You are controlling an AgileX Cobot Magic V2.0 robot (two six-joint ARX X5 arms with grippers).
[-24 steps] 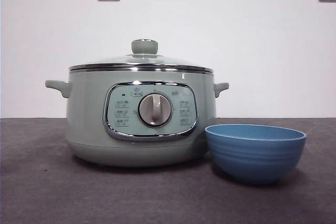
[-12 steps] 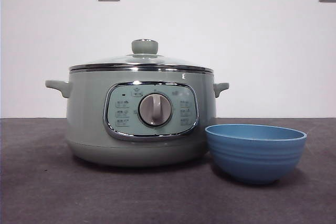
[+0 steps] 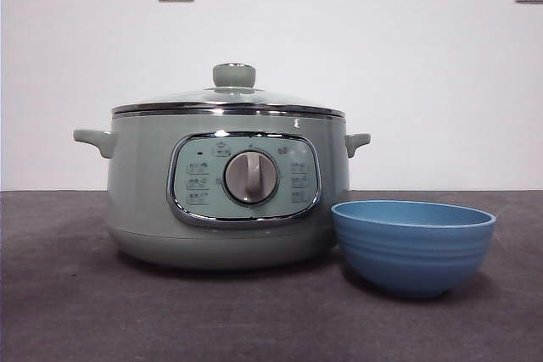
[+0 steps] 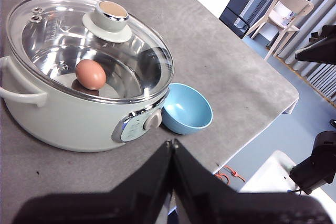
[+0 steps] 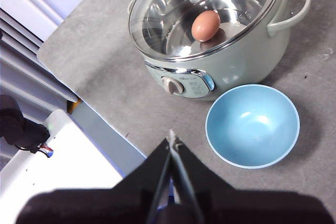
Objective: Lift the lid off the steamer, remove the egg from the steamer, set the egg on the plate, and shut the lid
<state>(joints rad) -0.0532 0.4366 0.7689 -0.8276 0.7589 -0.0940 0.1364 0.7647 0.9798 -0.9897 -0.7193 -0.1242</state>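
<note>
1. Both grippers, left gripper (image 4: 172, 142) and right gripper (image 5: 171, 139), hang with jaws pressed together, holding nothing.
2. Ahead of each sits the steamer (image 3: 144, 201), lid (image 4: 63, 40) on, a brown egg (image 4: 90, 74) inside.
3. Nearer the grippers, the plate (image 5: 252, 125) holds nothing, just beside the steamer on the tabletop (image 3: 68, 311).

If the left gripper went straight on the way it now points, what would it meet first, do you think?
Probably the table beside the plate: the left gripper, jaws shut, aims at the gap between plate and steamer. Depth is unclear, so either could come first.

Egg (image 4: 90, 74) hidden in front view; panel markings unreadable.
</note>
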